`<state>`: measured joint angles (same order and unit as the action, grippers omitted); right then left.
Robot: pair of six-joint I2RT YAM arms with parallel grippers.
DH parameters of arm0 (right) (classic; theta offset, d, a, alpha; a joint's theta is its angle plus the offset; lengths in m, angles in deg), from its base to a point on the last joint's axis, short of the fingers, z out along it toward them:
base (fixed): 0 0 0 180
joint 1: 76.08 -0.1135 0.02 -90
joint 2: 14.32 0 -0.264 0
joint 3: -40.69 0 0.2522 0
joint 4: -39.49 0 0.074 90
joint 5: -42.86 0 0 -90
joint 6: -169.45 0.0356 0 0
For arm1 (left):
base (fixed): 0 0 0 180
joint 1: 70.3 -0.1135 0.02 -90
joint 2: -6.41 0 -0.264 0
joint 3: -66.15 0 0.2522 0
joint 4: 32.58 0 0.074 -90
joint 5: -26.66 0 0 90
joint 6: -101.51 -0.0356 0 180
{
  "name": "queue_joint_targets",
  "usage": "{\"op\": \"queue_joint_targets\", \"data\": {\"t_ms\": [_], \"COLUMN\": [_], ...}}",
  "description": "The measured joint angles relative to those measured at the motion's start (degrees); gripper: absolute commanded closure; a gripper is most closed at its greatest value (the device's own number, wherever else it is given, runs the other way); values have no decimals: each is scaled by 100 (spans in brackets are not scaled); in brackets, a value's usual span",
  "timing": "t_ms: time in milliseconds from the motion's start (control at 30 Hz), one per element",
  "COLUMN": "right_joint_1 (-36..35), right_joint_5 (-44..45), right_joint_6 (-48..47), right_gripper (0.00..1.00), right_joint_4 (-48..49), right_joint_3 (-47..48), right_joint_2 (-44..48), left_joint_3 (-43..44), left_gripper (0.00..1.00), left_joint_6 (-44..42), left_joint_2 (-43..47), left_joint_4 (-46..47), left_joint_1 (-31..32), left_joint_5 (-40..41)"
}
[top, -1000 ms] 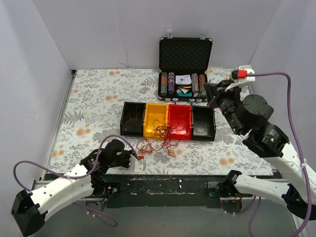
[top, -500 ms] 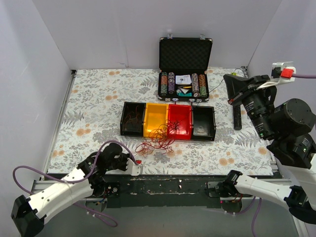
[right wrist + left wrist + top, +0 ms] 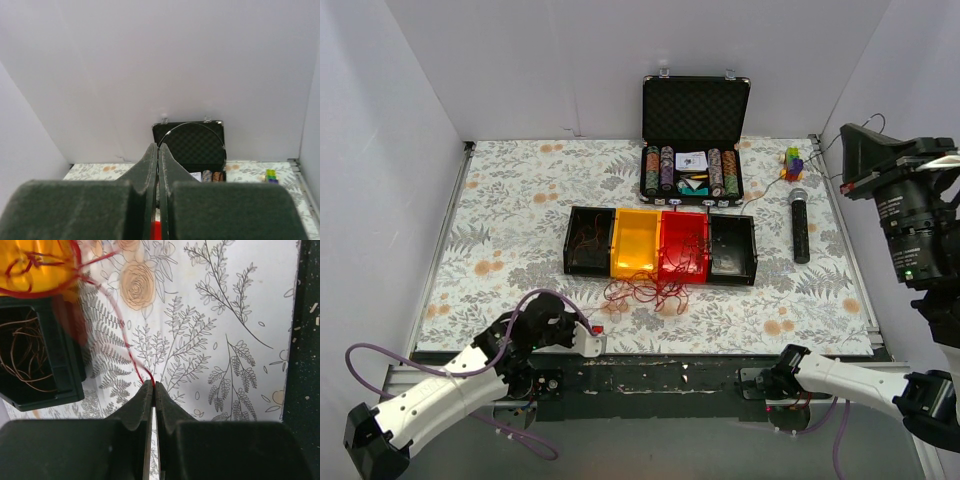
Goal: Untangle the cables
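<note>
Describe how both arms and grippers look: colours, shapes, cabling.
Both arms have white link shells and black joint housings: left arm, right arm. Lilac hoses loop along them. The left gripper and right gripper have matte black, wedge-shaped fingers tapering to thin tips.

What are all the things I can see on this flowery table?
cables: one tangled nest, mostly red, just in front of the tray and spilling over its orange and red bins
dark strand: one, thin, arcing off the right end effector
tray: one with four bins (black, orange, red, black), mid-table
case: one, black, open, at the back
chips: several stacks, mixed colours, inside the case
microphone: one, black, right of the tray
blocks: small pile, bright colours, back right
left end effector: one, black, shut on a red cable strand
right end effector: one, black, shut, raised at the right
</note>
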<state>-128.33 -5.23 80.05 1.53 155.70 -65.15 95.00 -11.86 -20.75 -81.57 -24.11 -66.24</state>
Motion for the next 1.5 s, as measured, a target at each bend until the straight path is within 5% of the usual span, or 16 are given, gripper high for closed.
{"op": "queue_joint_targets", "data": {"t_ms": [633,1167,1500], "right_joint_1": [-103,-13,1276], "right_joint_5": [940,424,-411], "right_joint_6": [-876,-81,323], "right_gripper": [99,99,99], "right_joint_4": [560,645,1071], "right_joint_3": [315,-2594,-3344], "right_joint_2": [61,-483,-660], "left_joint_3": [-323,1161,1561], "left_gripper": [100,100,100], "left_joint_6": [-7,807,748], "left_joint_2": [-205,-619,-662], "left_joint_4": [136,431,341], "left_joint_1": [0,0,0], "left_joint_5": [186,-125,-142]}}
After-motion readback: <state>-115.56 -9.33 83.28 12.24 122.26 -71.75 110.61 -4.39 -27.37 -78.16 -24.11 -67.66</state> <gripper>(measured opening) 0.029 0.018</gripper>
